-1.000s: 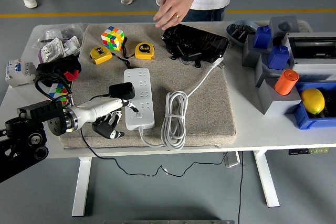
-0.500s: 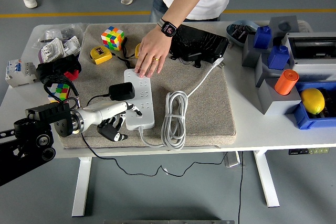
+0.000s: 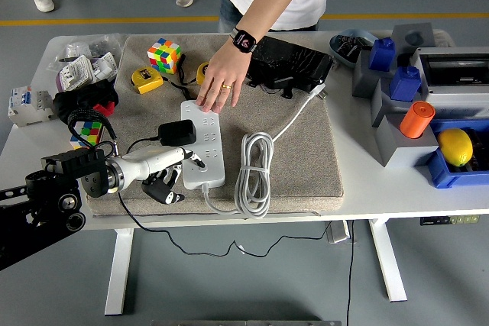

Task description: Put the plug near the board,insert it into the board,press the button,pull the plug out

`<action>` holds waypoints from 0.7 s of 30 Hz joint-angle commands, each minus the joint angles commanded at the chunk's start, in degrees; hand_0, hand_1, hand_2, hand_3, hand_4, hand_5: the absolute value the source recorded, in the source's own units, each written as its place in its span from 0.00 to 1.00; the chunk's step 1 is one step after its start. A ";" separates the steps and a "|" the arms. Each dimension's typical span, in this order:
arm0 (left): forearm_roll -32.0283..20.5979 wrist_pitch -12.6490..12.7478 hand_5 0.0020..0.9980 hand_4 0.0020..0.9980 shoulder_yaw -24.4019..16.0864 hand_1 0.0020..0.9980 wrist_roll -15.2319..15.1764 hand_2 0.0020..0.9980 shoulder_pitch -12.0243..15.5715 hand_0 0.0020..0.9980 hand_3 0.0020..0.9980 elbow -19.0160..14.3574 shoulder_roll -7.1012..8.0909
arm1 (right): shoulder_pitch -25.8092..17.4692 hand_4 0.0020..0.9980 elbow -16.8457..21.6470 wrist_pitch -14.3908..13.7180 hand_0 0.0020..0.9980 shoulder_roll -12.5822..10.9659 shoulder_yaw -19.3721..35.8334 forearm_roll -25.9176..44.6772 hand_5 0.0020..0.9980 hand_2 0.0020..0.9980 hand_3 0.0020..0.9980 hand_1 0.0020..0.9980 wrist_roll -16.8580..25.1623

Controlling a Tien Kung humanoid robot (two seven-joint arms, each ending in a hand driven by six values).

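White and long, the power strip (image 3: pixel 204 143) lay on a beige mat (image 3: pixel 306 166) on the table (image 3: pixel 428 202), its coiled white cord (image 3: pixel 254 174) just beside it. The black plug (image 3: pixel 176 132) sat at the strip's left edge, touching it. The robot's left hand (image 3: pixel 166 177) reached in from the left, one finger stretched onto the strip's near end, the others curled beneath and holding nothing. A person's hand (image 3: pixel 219 85) pressed flat on the strip's far end. A Rubik's cube (image 3: pixel 163 55) stood well apart.
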 joint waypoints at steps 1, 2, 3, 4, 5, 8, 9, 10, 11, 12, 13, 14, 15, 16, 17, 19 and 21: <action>-0.02 -0.07 0.00 0.78 0.18 0.11 0.09 0.20 -0.01 0.02 0.84 0.11 -0.07 | -0.01 1.00 0.00 -0.01 0.71 0.00 -0.08 0.02 0.61 0.73 0.62 0.72 0.00; 0.04 -0.13 0.00 0.78 0.29 0.11 0.15 0.20 0.00 0.02 0.84 0.16 -0.10 | -0.01 1.00 0.00 -0.01 0.71 0.00 -0.12 0.01 0.61 0.73 0.62 0.72 0.00; 0.16 -0.20 0.00 0.78 0.37 0.11 0.21 0.20 0.00 0.02 0.84 0.19 -0.13 | -0.02 1.00 0.02 -0.02 0.71 0.00 -0.13 -0.02 0.61 0.73 0.62 0.72 0.00; 0.09 -0.28 0.00 0.78 0.50 0.11 0.19 0.20 0.02 0.02 0.84 0.20 -0.14 | -0.02 1.00 0.04 -0.02 0.71 -0.01 -0.17 -0.02 0.61 0.73 0.62 0.72 0.01; 0.03 -0.38 0.00 0.77 0.61 0.11 0.15 0.20 0.07 0.02 0.83 0.16 -0.13 | -0.04 1.00 0.04 -0.01 0.71 -0.03 -0.27 -0.02 0.61 0.73 0.62 0.72 0.01; 0.12 -0.40 0.00 0.77 0.84 0.11 0.21 0.20 0.03 0.02 0.83 0.16 -0.14 | 0.02 1.00 0.03 -0.03 0.71 -0.08 -0.38 0.00 0.61 0.73 0.62 0.72 0.02; 0.11 -0.45 0.00 0.77 0.99 0.11 0.24 0.20 -0.02 0.02 0.83 0.18 -0.14 | 0.03 1.00 0.02 -0.04 0.71 -0.06 -0.36 0.00 0.61 0.73 0.62 0.72 0.02; 0.05 -0.52 0.00 0.77 1.14 0.11 0.24 0.20 -0.08 0.02 0.83 0.19 -0.13 | 0.01 1.00 0.03 -0.04 0.71 -0.05 -0.30 0.00 0.61 0.73 0.62 0.72 0.03; 0.05 -0.57 0.00 0.78 1.24 0.11 0.23 0.20 -0.11 0.02 0.82 0.18 -0.11 | 0.00 1.00 0.04 -0.04 0.71 -0.05 -0.30 0.00 0.61 0.73 0.62 0.72 0.03; 0.02 -0.70 0.00 0.78 1.45 0.11 0.31 0.20 -0.16 0.02 0.82 0.16 -0.09 | -0.02 1.00 0.02 -0.04 0.71 -0.06 -0.35 0.02 0.61 0.73 0.62 0.72 0.02; 0.00 -0.78 0.00 0.78 1.56 0.11 0.36 0.20 -0.18 0.02 0.82 0.16 -0.08 | -0.03 1.00 0.01 -0.04 0.71 -0.07 -0.34 0.04 0.61 0.73 0.62 0.72 0.03; 0.02 -0.83 0.00 0.78 1.61 0.11 0.37 0.20 -0.18 0.02 0.82 0.17 -0.06 | -0.03 1.00 0.00 -0.05 0.71 -0.08 -0.33 0.04 0.61 0.73 0.62 0.72 0.03; 0.03 -0.75 0.00 0.78 1.59 0.11 0.24 0.20 -0.17 0.02 0.82 0.17 -0.02 | -0.03 1.00 0.04 -0.04 0.71 -0.09 -0.26 0.01 0.61 0.73 0.62 0.72 0.04; 0.07 -0.69 0.00 0.78 1.41 0.11 0.13 0.20 -0.12 0.02 0.82 0.13 0.04 | -0.03 1.00 0.05 -0.04 0.71 -0.09 -0.24 0.00 0.61 0.73 0.62 0.72 0.05; 0.08 -0.64 0.00 0.76 1.26 0.11 0.04 0.20 -0.07 0.02 0.82 0.07 0.08 | -0.03 1.00 0.04 -0.04 0.71 -0.08 -0.23 0.00 0.61 0.73 0.63 0.72 0.05; 0.07 -0.48 0.00 0.76 0.32 0.11 -0.27 0.20 0.10 0.02 0.82 -0.39 0.28 | -0.06 1.00 0.04 -0.03 0.71 -0.04 -0.16 -0.03 0.61 0.73 0.63 0.72 0.05; 0.25 -0.46 0.00 0.76 -1.13 0.11 -0.33 0.20 0.28 0.02 0.82 -1.18 0.58 | -0.12 1.00 0.04 -0.02 0.71 0.04 -0.20 -0.02 0.61 0.73 0.63 0.72 0.03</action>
